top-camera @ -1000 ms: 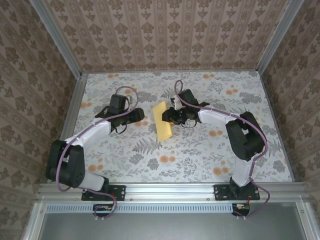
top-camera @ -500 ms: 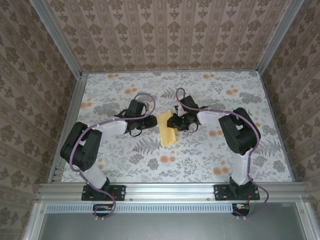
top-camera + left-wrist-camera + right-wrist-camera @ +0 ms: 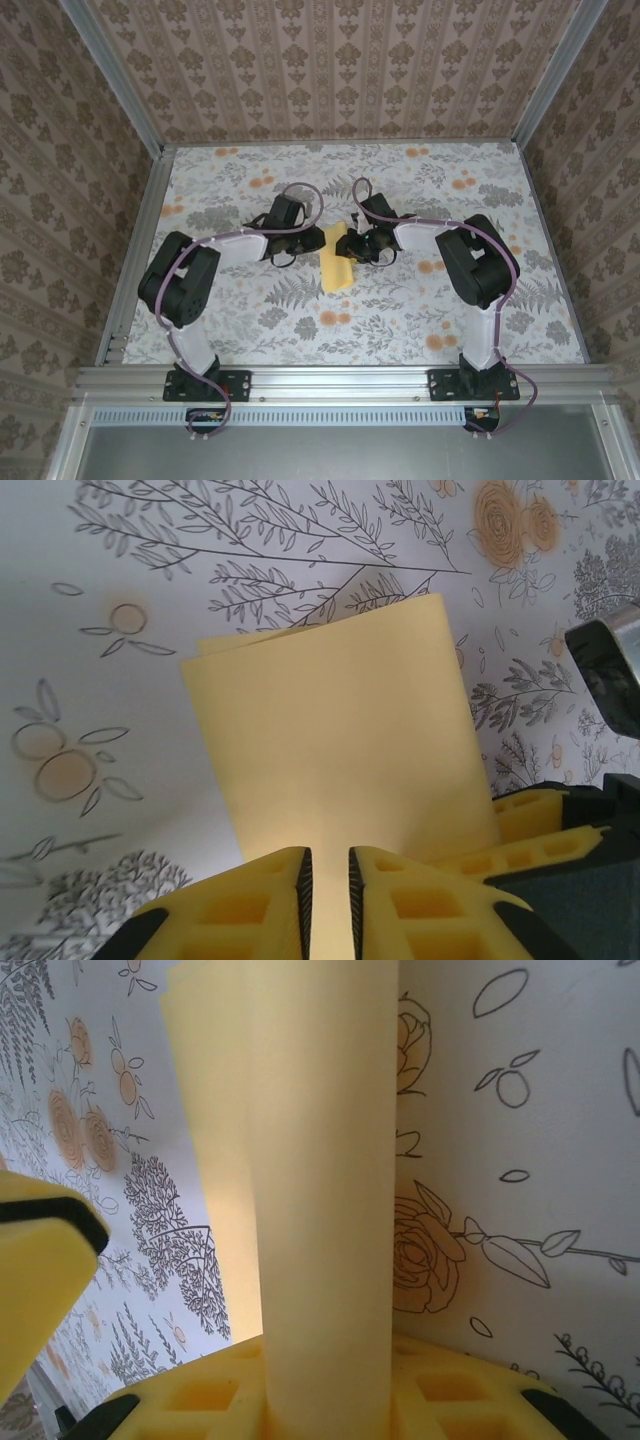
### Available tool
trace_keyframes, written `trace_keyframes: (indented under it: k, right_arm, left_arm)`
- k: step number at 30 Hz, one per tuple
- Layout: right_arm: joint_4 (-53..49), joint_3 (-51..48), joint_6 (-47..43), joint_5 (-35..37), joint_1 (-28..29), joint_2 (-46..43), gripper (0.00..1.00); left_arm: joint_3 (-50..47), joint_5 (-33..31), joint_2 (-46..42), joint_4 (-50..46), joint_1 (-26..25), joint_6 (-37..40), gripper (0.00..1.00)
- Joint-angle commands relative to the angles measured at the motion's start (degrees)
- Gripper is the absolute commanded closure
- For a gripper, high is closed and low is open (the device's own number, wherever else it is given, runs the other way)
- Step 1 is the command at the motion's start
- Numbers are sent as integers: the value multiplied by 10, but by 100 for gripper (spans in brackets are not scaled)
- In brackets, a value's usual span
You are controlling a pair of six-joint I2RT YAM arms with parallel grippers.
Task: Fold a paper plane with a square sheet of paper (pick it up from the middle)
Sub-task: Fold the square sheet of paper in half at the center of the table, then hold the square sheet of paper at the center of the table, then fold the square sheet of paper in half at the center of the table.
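Square sheet of paper (image 3: 337,264), folded double into a narrow strip, is seen at centre frame on the floral cloth (image 3: 420,330), flanked by both wrists. Right gripper (image 3: 325,1365) is partly open around one end, with the fold rising from between its fingers. Left gripper (image 3: 330,865) is seen with a narrow slit between its jaws and the sheet's edge in it; a firm pinch cannot be told

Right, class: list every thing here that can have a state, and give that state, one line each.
square sheet of paper: folded in half, doubled edge showing, not yet a plane shape.
left fingers: almost closed, the paper's edge in the narrow gap between them; grip unclear.
right fingers: partly open around the paper, which runs out from between them.
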Motion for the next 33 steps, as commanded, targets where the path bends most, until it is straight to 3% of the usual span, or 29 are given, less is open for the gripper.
trace_keyframes:
  k: [1,10,17,22,33]
  right_arm:
    - [-4,-2,7,5,-3,15,72]
    - [-19,4,5,3,-3,-3,68]
    - [-63,8,-9,23,-3,-35,54]
    - [-106,14,-55,59,-2,-54,44]
    - [-148,40,-152,33,-1,-27,39]
  left_arm:
    - [33,8,25,-23,-4,1,85]
    - [68,-10,68,-88,-6,3,91]
    - [81,-7,85,-108,-6,10,92]
    - [86,3,90,-112,-7,17,93]
    - [112,21,91,-130,-8,44,91]
